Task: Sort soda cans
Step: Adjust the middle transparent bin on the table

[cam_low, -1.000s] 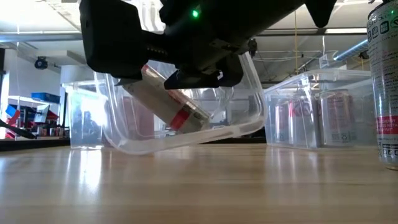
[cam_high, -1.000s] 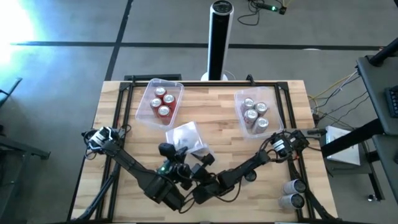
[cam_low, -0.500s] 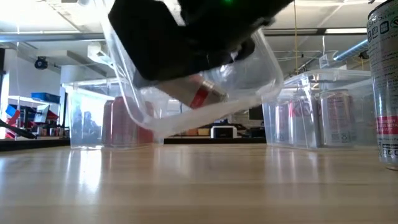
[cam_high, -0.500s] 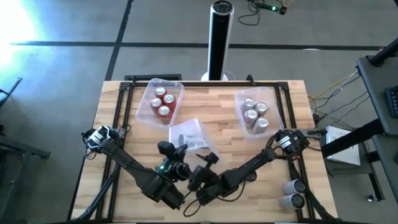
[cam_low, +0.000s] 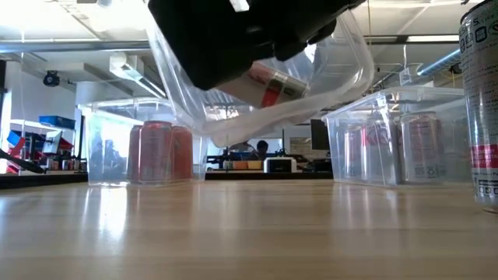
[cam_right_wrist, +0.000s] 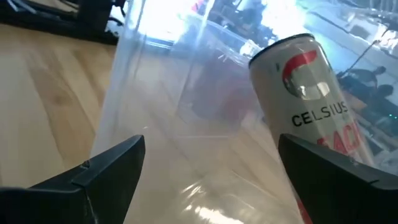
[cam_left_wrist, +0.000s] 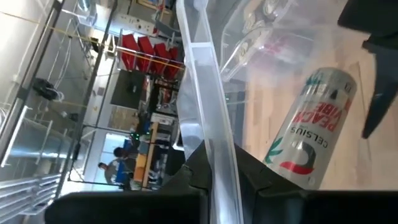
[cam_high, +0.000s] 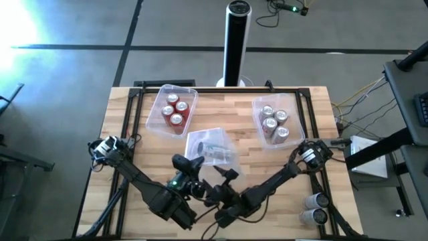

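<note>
My left pincer point(cam_left_wrist: 217, 180) grips the rim of the lifted, tilted clear tub point(cam_high: 211, 146) above mid-desk point(cam_high: 234, 117), right pincer point(cam_right_wrist: 205, 180) spread open beside it; the loose can point(cam_left_wrist: 311, 127) inside looks light, smooth, liable to roll, best gripped mid-body.

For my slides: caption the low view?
Clear tub with one silver can lifted, tilted, above the table.

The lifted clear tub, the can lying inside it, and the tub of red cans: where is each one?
Lifted clear tub point(cam_high: 208, 138), high view, on its far rim.
Can point(cam_left_wrist: 313, 127) inside it, left wrist view, on its printed side.
Tub of red cans point(cam_high: 157, 107), high view, on its left wall.
</note>
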Available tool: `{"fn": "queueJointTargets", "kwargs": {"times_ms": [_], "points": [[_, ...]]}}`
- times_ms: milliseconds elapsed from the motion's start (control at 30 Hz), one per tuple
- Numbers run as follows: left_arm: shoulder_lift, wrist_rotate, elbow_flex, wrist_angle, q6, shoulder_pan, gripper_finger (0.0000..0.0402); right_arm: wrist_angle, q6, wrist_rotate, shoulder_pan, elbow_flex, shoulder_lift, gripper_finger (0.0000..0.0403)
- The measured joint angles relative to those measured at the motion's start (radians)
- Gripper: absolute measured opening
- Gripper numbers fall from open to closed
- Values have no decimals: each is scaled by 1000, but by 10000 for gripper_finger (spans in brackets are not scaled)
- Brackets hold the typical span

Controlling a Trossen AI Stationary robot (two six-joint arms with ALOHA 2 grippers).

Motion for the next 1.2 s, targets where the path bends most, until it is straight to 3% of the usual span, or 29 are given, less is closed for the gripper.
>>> {"fn": "queueJointTargets", "kwargs": {"times_ms": [200,400,567,700,833,933,1067,1200], "points": [[-1,-15,-5,9,57,4,9,9,-57,70,21,7,-4,366],[-1,-19,-5,12,115,20,10,34,-49,70,23,7,-13,366],[-2,60,-7,-3,86,56,10,97,-10,-62,9,7,-15,366],[-2,124,-9,-10,15,79,10,131,-65,-103,9,7,-15,366],[-2,254,-11,-24,-32,120,9,174,-154,-259,8,7,-15,366],[-5,283,-11,-31,-21,141,8,255,-268,-311,7,10,-21,366],[-1,273,-14,-42,17,143,8,252,-307,-243,12,11,-24,366],[0,267,-15,-34,44,144,8,216,-309,-243,13,8,-36,366]]}}
